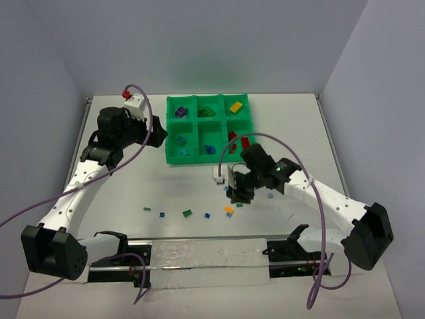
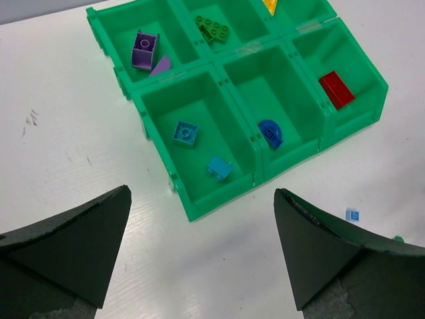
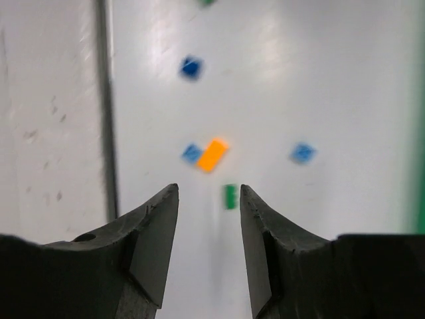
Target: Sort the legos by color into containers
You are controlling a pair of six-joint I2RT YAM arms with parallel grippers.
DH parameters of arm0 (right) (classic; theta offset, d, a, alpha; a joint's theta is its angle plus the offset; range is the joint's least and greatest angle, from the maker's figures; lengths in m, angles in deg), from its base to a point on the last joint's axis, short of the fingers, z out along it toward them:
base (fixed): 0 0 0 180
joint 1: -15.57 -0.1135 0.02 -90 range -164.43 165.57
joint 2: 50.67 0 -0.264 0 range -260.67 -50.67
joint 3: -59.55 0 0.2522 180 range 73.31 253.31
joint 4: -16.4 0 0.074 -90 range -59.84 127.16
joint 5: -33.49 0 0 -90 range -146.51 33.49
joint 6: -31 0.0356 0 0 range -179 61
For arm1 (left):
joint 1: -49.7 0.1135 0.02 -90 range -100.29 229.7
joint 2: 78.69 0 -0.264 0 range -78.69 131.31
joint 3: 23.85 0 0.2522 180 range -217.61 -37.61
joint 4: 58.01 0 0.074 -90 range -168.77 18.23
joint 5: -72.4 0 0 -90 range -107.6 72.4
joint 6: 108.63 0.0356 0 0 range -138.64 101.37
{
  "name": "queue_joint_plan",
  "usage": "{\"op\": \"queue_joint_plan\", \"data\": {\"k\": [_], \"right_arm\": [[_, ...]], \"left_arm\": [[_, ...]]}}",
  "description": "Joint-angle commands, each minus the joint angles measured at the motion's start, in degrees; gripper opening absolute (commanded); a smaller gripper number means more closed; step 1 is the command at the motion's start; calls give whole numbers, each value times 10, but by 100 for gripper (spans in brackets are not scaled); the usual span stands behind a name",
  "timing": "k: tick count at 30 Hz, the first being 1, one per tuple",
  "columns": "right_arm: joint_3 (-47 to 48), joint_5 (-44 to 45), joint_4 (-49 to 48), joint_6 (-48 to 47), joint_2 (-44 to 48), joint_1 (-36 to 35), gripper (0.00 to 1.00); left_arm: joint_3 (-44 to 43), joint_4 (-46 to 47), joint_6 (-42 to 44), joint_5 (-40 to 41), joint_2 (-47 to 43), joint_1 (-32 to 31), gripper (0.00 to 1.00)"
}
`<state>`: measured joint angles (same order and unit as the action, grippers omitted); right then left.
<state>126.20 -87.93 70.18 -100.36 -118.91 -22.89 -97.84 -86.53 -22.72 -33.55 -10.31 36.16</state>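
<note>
The green tray (image 1: 174, 159) stands at the table's far middle, and it also shows in the left wrist view (image 2: 219, 206). Its compartments hold purple bricks (image 2: 144, 50), a green plate (image 2: 212, 28), a yellow piece (image 2: 270, 5), light blue bricks (image 2: 185, 133), a blue piece (image 2: 270, 133) and a red brick (image 2: 336, 89). My left gripper (image 1: 158, 133) (image 2: 202, 191) is open and empty beside the tray's left end. My right gripper (image 1: 238, 196) (image 3: 209, 187) is open and empty well above the table. A small green brick (image 3: 230, 197) lies below its right fingertip, and an orange plate (image 3: 212, 154) lies just beyond.
Loose bricks lie in a row on the near table: green (image 1: 147, 211), blue (image 1: 161, 214), green (image 1: 188, 213), blue (image 1: 208, 215), orange (image 1: 229, 210), light blue (image 1: 270, 195). A clear strip (image 1: 206, 252) runs between the arm bases. Grey walls close in the table on three sides.
</note>
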Motion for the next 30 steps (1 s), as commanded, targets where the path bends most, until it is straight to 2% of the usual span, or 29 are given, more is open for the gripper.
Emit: {"op": "queue_joint_plan", "data": {"k": [1, 3, 6, 13, 21, 27, 30], "right_arm": [[-65, -8, 18, -131, 33, -51, 49], [-94, -6, -7, -196, 51, -88, 47], [-120, 14, -34, -241, 43, -130, 46], [-89, 32, -89, -231, -30, -173, 45], [-82, 57, -135, -104, -78, -164, 43], [-123, 128, -210, 73, -62, -154, 40], [-138, 152, -226, 131, -57, -143, 40]], "left_arm": [[16, 28, 8, -26, -32, 6, 99], [31, 29, 13, -33, -44, 7, 99], [44, 24, 24, -46, -57, 7, 99], [73, 22, 18, -57, -94, 8, 99], [86, 22, 1, -38, -121, 8, 99], [102, 12, -4, -26, -141, 8, 99], [106, 7, -5, -23, -146, 8, 99]]}}
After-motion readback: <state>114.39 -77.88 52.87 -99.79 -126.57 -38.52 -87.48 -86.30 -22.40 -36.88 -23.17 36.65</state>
